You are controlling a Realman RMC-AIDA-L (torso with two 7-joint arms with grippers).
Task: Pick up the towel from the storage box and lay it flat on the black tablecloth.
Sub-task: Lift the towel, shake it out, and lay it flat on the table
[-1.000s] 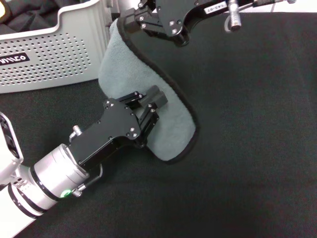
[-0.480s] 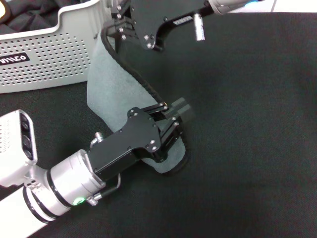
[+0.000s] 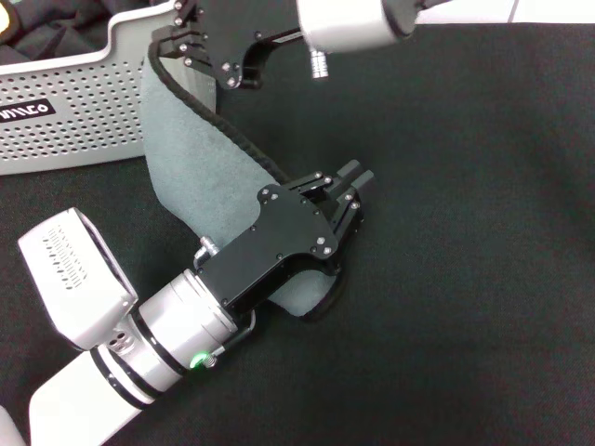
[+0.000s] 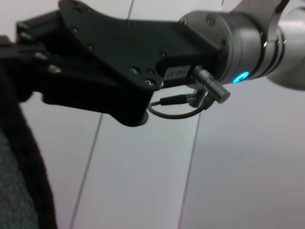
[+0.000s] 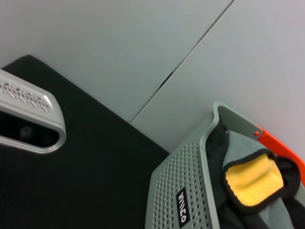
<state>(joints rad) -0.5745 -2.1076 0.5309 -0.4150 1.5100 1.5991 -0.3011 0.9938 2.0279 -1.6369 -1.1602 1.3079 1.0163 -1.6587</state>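
The towel (image 3: 200, 177) shows its grey-green side and dark border, stretched slanting over the black tablecloth (image 3: 465, 232). My right gripper (image 3: 177, 46) is shut on its upper corner, just beside the storage box (image 3: 84, 102). My left gripper (image 3: 346, 190) is slightly open and empty, above the towel near its lower end. The lower end rests on the tablecloth. The left wrist view shows the towel's edge (image 4: 14, 191) and the right gripper's black body (image 4: 95, 52). The right wrist view shows the storage box (image 5: 186, 191).
Inside the box lies a second cloth with a yellow face and dark border (image 5: 252, 181), among dark fabric. The box's black label (image 3: 23, 111) faces me. The left wrist's white camera housing (image 3: 74, 274) sits low at the left.
The right gripper has carried the towel's top corner left toward the box. The left gripper has moved right without the towel, which has shifted left with the right gripper.
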